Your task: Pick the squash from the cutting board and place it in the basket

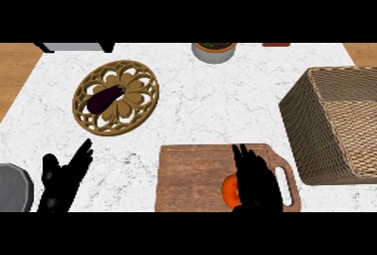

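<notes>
- Right now I see the orange squash (230,191) lying on the cutting board (191,169), at its near edge, mostly hidden.
- My right hand (258,184) lies over the squash's right side, fingers straight and pressed together, pointing away from me.
- My left hand (63,179) rests at the lower left of the bench (213,99), fingers spread and straight.
- Just right of the board stands the wicker basket (302,129).
- Farther left, an eggplant (105,97) sits on a carved wooden plate (143,107).

Kitchen: marble counter (221,104), cutting board (193,172)
</notes>
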### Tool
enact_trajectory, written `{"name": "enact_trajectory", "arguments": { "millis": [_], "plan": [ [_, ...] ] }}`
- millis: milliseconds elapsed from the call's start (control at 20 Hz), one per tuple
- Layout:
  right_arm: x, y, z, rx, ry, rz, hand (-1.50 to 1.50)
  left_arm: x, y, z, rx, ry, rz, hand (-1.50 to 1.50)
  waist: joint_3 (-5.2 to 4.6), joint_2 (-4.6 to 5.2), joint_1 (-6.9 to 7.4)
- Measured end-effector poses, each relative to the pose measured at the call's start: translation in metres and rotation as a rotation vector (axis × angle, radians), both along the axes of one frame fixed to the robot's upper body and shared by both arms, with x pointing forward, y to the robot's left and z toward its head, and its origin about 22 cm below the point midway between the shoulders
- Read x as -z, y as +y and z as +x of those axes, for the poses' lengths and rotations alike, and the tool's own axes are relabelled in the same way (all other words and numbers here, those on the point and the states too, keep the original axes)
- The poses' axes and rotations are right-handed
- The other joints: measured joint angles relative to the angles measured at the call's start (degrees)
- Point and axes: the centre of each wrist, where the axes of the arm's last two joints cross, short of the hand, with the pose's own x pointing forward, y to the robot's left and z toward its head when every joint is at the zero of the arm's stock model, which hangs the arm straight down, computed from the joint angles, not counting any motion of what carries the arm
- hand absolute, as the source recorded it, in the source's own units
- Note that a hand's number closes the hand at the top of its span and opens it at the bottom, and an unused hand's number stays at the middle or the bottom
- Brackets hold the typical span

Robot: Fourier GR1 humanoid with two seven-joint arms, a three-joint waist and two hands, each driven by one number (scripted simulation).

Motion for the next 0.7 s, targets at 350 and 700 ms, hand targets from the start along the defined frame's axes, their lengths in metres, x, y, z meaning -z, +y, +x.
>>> {"name": "enact_trajectory", "arguments": {
  "millis": [350, 700],
  "plan": [
    [0.015, 0.004, -0.007, 0.006, 0.011, -0.021, -1.50, -0.003, -0.001, 0.002, -0.004, 0.012, 0.007, 0.00, -0.02, 0.01, -0.01],
    [0.029, 0.006, 0.000, -0.027, -0.010, -0.077, 1.50, -0.002, -0.002, 0.001, 0.001, 0.006, -0.001, 0.00, -0.03, 0.01, 0.03]
  ]
}}
